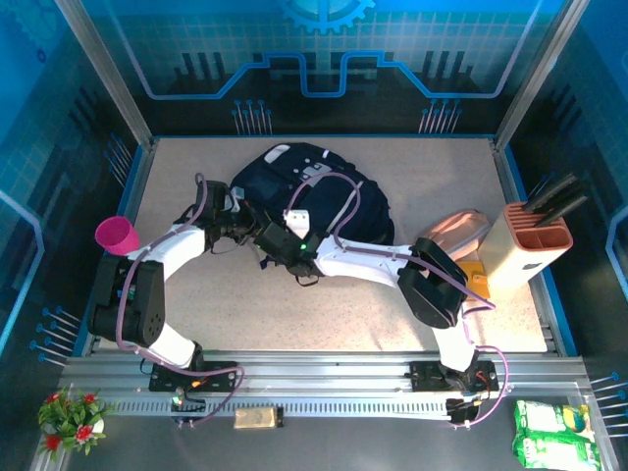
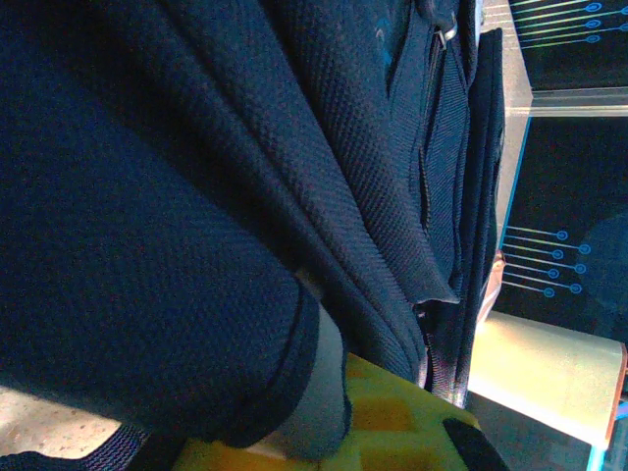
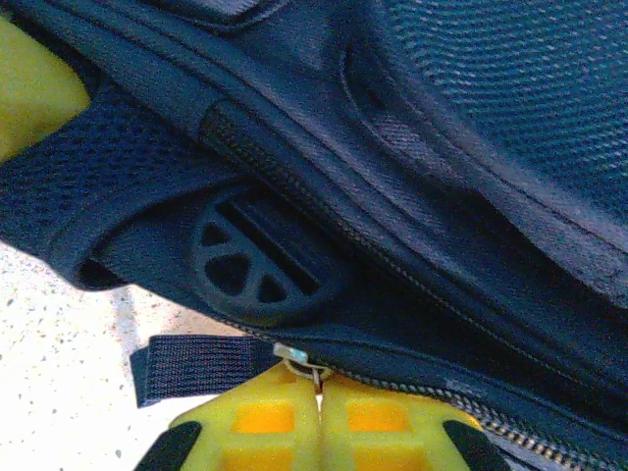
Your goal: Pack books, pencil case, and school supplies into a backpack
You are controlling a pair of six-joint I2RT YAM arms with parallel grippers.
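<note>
**Firmly gripped: backpack held at its near left edge by both claws**

Presently the navy backpack point(image 1: 324, 186) is seen lying in the far middle of the bench point(image 1: 324, 314). Its left and near edges are met by the two arms. The left claw point(image 1: 240, 213) is pressed together on a fold of the backpack's fabric at that left edge. In the right wrist view, the right claw point(image 3: 319, 394) is closed with the metal zipper pull point(image 3: 299, 358) pinched between its yellow fingertips. This pull sits just below a round black buckle point(image 3: 255, 270) and beside a short strap tab point(image 3: 186, 368).

A wide strip of bare bench is left between the backpack's near edge and the arm bases. The pinkish pencil case point(image 1: 453, 231) is found to the right of the backpack, apart from it. An orange-yellow flat piece point(image 1: 478, 282) lies just on its near side. Both are crowded against the beige knife block point(image 1: 530, 257) by the bench's right edge. A magenta cup point(image 1: 116, 235) is set at the left edge.
</note>
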